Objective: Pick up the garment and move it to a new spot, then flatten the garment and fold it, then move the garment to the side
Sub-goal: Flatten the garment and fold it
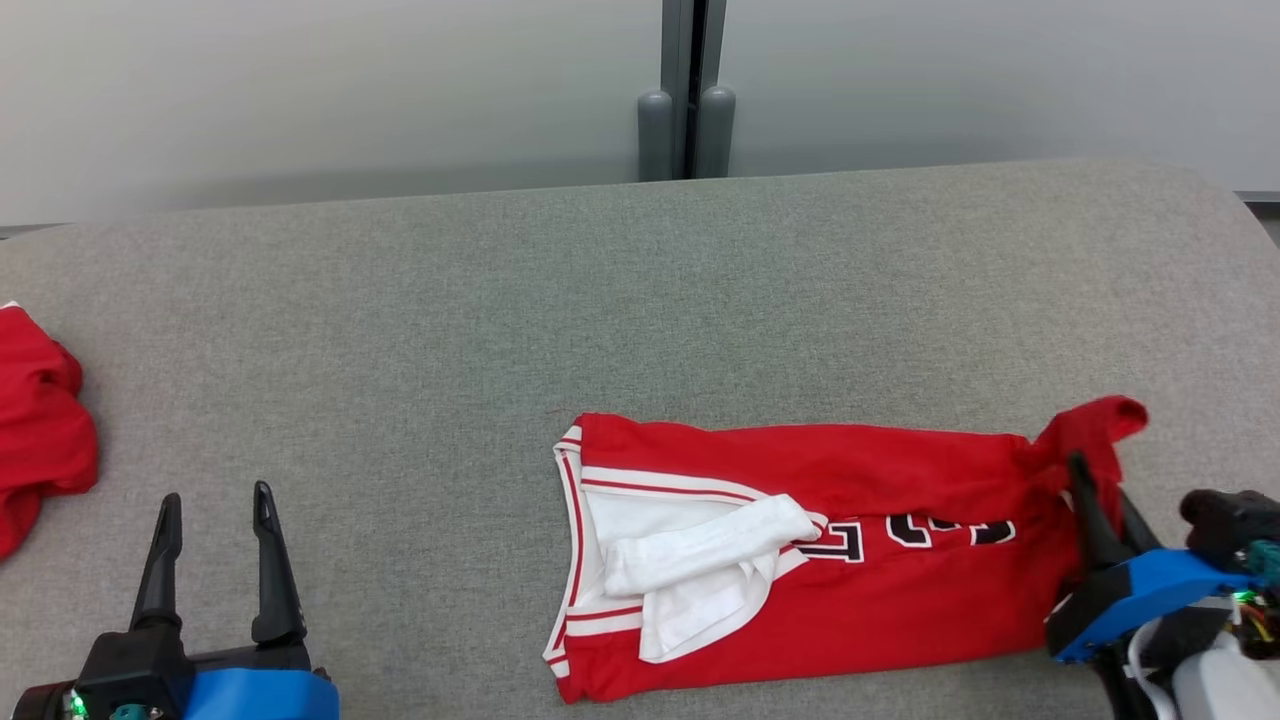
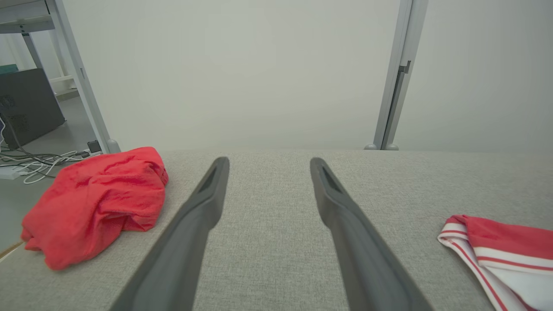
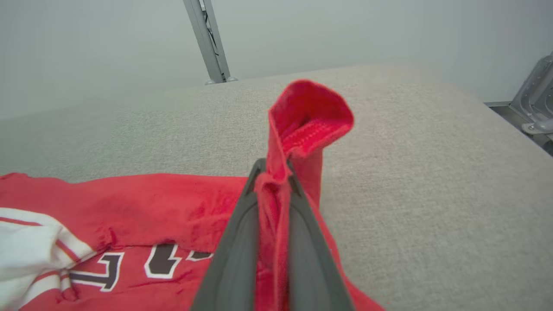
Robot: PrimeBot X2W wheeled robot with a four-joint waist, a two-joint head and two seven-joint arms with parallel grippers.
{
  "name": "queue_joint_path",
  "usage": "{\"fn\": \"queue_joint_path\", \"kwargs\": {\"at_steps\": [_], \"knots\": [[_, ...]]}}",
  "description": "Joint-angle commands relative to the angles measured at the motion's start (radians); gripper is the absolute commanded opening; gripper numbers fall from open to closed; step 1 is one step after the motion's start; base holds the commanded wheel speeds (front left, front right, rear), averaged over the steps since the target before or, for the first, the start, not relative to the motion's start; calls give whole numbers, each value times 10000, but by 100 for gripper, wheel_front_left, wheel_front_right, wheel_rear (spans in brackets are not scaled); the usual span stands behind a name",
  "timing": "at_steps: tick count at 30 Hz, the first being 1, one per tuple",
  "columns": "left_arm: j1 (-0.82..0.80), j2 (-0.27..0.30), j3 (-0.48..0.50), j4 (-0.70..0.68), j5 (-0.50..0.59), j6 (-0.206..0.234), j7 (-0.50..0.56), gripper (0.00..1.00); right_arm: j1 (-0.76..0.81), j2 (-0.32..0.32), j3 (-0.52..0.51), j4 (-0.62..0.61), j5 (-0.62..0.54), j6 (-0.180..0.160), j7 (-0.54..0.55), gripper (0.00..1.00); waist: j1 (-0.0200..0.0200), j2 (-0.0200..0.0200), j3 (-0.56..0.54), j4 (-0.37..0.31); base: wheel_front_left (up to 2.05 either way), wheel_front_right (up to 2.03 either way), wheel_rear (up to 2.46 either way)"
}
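The garment [image 1: 800, 540], a red jersey, lies on the grey table [image 1: 450, 300], towards its right side. The right gripper [image 1: 1100, 495] is pinched almost closed on its bunched, raised right end. The left gripper [image 1: 216, 500] is spread wide and empty, well apart from it.

A wide table with a grey woven cloth top [image 1: 400, 300] is lying across the room. Behind it a plain pale grey wall [image 1: 300, 90] is standing, and soft even light is falling on it. A thin grey metal post [image 1: 688, 60] is running down the wall, sitting on two small rounded grey feet [image 1: 656, 135]. Off to the left, a smooth grey floor [image 2: 13, 194] is showing. Thin white cables [image 2: 39, 162] are lying on it, near a dark square box [image 2: 26, 108] and a pale slanting metal leg [image 2: 82, 86].
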Motion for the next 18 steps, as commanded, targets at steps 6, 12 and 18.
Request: {"fn": "queue_joint_path", "kwargs": {"at_steps": [6,12,18], "knots": [[4,-33,-106,85,-37,25,-44,100,284,629,1374,-1062,107,2,342,0,0,-1,-49,94,0,0,0],[-184,-38,-150,169,-56,-13,-45,100,-76,1032,2724,-1377,256,2,552,0,0,-1,-23,253,0,0,0],[-282,-47,-249,259,-73,-59,-45,100,-764,1276,4057,-1069,588,2,436,0,0,-1,22,446,0,0,0]]}}
